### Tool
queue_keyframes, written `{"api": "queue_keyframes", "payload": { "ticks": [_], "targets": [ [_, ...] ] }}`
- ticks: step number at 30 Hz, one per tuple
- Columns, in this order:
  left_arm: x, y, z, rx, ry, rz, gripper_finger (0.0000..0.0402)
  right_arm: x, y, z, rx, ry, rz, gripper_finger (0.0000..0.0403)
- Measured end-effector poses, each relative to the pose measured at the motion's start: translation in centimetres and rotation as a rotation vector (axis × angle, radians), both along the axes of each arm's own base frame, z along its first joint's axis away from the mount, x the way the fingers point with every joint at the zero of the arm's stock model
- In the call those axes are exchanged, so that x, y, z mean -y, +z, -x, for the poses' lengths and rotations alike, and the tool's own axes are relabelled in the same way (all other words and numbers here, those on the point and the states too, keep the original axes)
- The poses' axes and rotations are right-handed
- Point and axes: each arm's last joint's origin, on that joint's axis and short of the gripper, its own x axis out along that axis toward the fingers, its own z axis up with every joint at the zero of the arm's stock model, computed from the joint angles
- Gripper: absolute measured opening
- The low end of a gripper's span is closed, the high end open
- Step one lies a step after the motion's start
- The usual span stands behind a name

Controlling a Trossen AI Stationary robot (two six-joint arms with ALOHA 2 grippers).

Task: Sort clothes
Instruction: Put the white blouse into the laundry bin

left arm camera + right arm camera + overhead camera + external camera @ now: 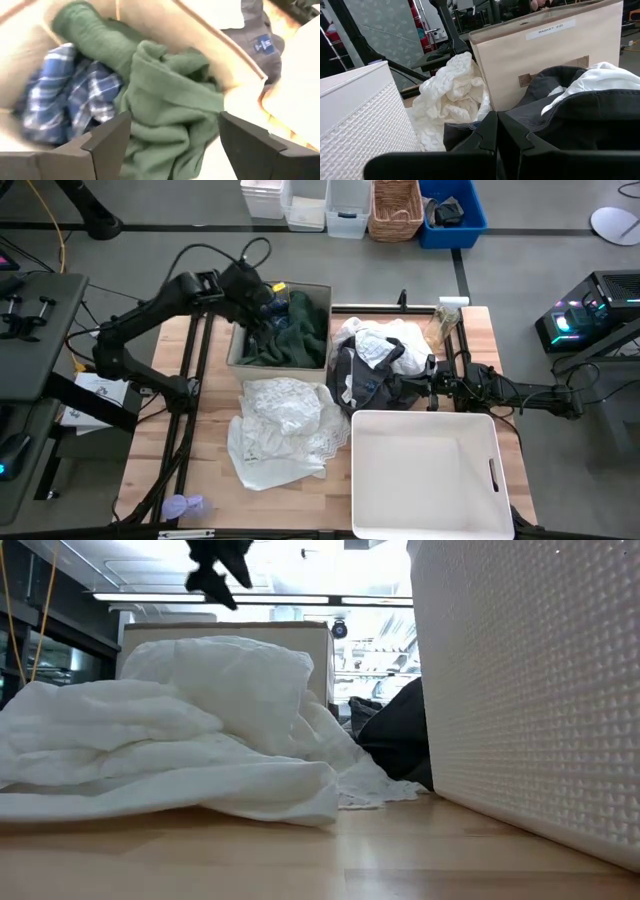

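Observation:
A dark green garment (300, 330) and a blue-and-white plaid shirt (70, 95) lie in the beige basket (232, 345). My left gripper (268, 302) hangs open just above them, one finger on either side of the green garment (170, 85). A black-grey garment (360, 380) lies heaped right of the basket, with a white piece (385, 340) on top. White lacy pieces (280, 425) lie spread on the table in front of the basket. My right gripper (402, 387) is shut, level, at the black-grey garment's right side (580, 115). My right gripper's shut fingers (487, 132) point level from the table's right toward the black-grey garment's near edge (462, 132). Whether they touch the cloth or hold any of it, I cannot tell.
A large white basket (352, 470) stands at the front right, close by my right gripper. A small lavender object (185, 505) lies at the front left. A glass jar (445, 320) stands at the far right. Bins stand on the floor beyond the table.

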Motion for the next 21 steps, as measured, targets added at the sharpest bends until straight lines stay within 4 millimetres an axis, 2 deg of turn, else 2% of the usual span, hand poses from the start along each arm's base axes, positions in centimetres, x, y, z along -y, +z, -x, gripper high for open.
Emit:
{"api": "queue_keyframes", "payload": {
  "ticks": [3, 5, 8, 11, 16, 21],
  "targets": [
    [1.1, 0.7, 0.6, -0.015, -0.046, 0.052, 0.0286, 0.0, 0.0, 0.0, 0.000, 0.000, 0.000, 0.0001],
    [2.8, 1.1, 1.0, 0.010, -0.152, 0.147, 0.0286, 0.0, 0.0, 0.0, 0.000, -0.001, 0.000, 0.0001],
    [6.6, 1.5, 1.2, 0.059, -0.303, 0.250, 0.0286, 0.0, 0.0, 0.0, 0.000, 0.000, 0.000, 0.0001],
    [10.9, 0.8, 1.4, 0.031, -0.373, 0.234, 0.0286, 0.0, 0.0, 0.0, 0.000, 0.000, 0.000, 0.0001],
    [17.2, -3.1, 1.7, -0.082, -0.371, -0.010, 0.0286, 0.0, 0.0, 0.0, 0.000, 0.000, 0.000, 0.0001],
    [20.8, -9.4, 1.2, -0.162, -0.401, -0.144, 0.0286, 0.0, 0.0, 0.0, 0.000, 0.000, 0.000, 0.0001]
  ]
}}
